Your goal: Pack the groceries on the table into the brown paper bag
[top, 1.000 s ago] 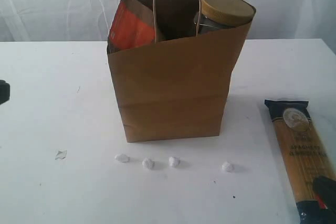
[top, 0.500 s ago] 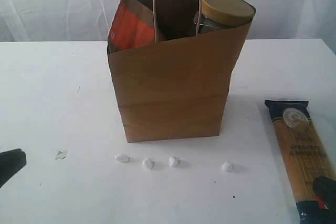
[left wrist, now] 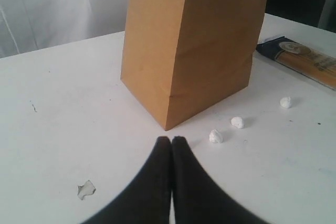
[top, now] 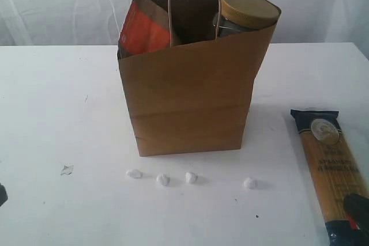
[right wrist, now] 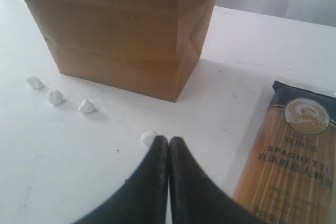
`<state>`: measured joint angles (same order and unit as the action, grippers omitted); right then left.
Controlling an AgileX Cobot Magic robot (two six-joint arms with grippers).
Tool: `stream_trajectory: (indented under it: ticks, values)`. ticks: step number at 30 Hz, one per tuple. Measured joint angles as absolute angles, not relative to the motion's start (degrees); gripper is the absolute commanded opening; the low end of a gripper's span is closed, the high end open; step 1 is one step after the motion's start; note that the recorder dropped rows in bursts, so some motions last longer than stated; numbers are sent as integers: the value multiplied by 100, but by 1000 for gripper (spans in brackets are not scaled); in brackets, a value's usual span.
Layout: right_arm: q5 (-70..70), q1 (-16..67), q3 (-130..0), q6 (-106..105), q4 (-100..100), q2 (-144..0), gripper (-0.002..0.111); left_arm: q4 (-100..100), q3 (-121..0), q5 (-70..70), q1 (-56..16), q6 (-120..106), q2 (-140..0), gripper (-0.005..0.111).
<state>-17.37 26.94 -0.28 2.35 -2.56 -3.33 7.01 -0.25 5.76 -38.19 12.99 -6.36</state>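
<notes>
Bag [top: 190, 102] stands upright mid-table [top: 57, 113]. Pouch [top: 144, 30] and tan-lidded jar [top: 248, 11] poke from its mouth, pouch at 10 o'clock, jar at 2. Spaghetti [top: 334, 165] lies flat on the table at the bag's 4 o'clock, outside it.

Left gripper [left wrist: 171, 140] sits low at the bag's 8 o'clock, fingers pressed together, empty, aimed at the bag's near corner. Right gripper [right wrist: 168, 140] sits low at 5 o'clock by the spaghetti's near end, fingers together, nothing held.

Four pebbles [top: 163, 180] lie in a row at 6 o'clock, the end one well left of the right tips.
</notes>
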Motion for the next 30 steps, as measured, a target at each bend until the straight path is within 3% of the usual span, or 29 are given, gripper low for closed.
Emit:
stream_trajectory:
  ticks: [9,30]
  values:
    - [-1737,2694,-28,235,-256,-333,0,407,-14,-174,-3819,1133,-55,0]
    - [-1737,2694,-28,235,-256,-333,0,242,-14,-306,-3819,400,-30,0]
